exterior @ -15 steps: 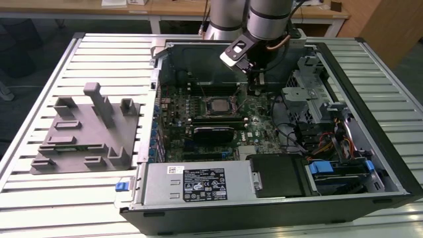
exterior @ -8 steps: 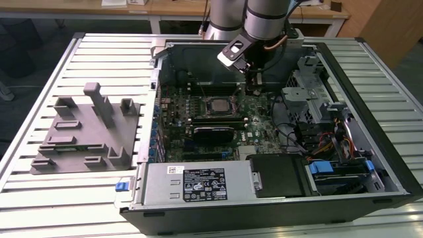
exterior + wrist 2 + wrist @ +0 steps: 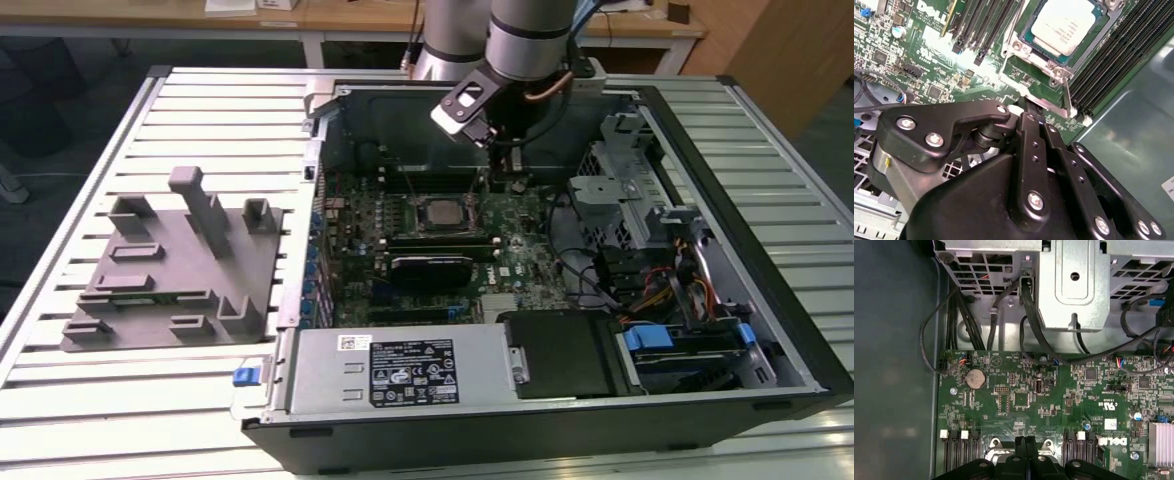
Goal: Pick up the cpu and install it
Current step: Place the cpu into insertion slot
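The cpu (image 3: 438, 211) (image 3: 1066, 24), a square chip with a silvery top, lies flat in the socket frame (image 3: 1040, 80) on the green motherboard (image 3: 514, 235) inside the open computer case. My gripper (image 3: 510, 180) hangs over the board just to the exterior view's right of the socket. In both wrist views its black fingers (image 3: 1030, 131) (image 3: 1025, 446) are pressed together with nothing between them. Their tips (image 3: 1027, 106) sit at the socket's metal edge, a short way off the chip and apart from it.
A grey moulded fixture (image 3: 174, 260) lies on the slatted table at the exterior view's left. Inside the case are a power supply (image 3: 400, 370), a metal drive cage (image 3: 614, 190) (image 3: 1074, 285), black cables (image 3: 1029, 315), memory slots (image 3: 981, 25) and a coin battery (image 3: 974, 378).
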Tool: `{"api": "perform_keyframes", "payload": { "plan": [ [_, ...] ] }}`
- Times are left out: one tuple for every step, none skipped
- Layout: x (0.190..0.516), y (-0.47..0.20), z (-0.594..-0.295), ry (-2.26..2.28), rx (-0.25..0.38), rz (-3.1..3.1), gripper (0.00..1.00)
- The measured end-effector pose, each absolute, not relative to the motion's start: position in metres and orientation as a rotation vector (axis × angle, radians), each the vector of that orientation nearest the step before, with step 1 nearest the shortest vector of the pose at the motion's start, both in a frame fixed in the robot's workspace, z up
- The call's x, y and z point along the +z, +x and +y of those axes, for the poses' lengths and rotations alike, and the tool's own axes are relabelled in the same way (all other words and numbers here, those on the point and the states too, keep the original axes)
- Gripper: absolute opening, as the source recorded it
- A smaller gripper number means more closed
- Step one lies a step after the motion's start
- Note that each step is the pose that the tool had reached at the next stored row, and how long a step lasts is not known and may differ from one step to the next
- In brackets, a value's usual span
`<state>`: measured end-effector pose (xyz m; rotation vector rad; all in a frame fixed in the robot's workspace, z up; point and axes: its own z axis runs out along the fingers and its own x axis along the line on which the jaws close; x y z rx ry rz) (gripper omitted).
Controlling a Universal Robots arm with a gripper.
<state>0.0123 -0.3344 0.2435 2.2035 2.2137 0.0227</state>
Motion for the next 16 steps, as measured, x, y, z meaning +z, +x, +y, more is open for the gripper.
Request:
{"api": "perform_keyframes", "payload": {
  "plan": [
    [0.2433, 0.0119, -0.3343, 2.203, 0.023, 2.214, 0.11],
    [0.2433, 0.0114, -0.3344, 2.203, 0.023, 2.214, 0.11],
    [0.2432, 0.011, -0.3344, 2.204, 0.023, 2.214, 0.11],
    [0.2431, 0.0105, -0.3344, 2.203, 0.023, 2.214, 0.11],
    [0.2431, 0.0098, -0.3344, 2.203, 0.023, 2.214, 0.11],
    [0.243, 0.0092, -0.3343, 2.203, 0.023, 2.214, 0.11],
    [0.243, 0.0087, -0.3343, 2.204, 0.023, 2.214, 0.11],
    [0.2429, 0.0082, -0.3343, 2.204, 0.023, 2.214, 0.11],
    [0.2429, 0.0075, -0.3343, 2.203, 0.023, 2.214, 0.11],
    [0.2428, 0.0069, -0.3343, 2.204, 0.023, 2.214, 0.11],
    [0.2427, 0.0063, -0.3343, 2.204, 0.023, 2.214, 0.11],
    [0.2427, 0.0056, -0.3343, 2.204, 0.023, 2.214, 0.11],
    [0.2427, 0.0049, -0.3343, 2.204, 0.023, 2.214, 0.11],
    [0.2427, 0.0043, -0.3343, 2.204, 0.023, 2.214, 0.11],
    [0.2426, 0.0036, -0.3343, 2.203, 0.023, 2.214, 0.11],
    [0.2426, 0.0028, -0.3343, 2.204, 0.023, 2.214, 0.11]
  ]
}}
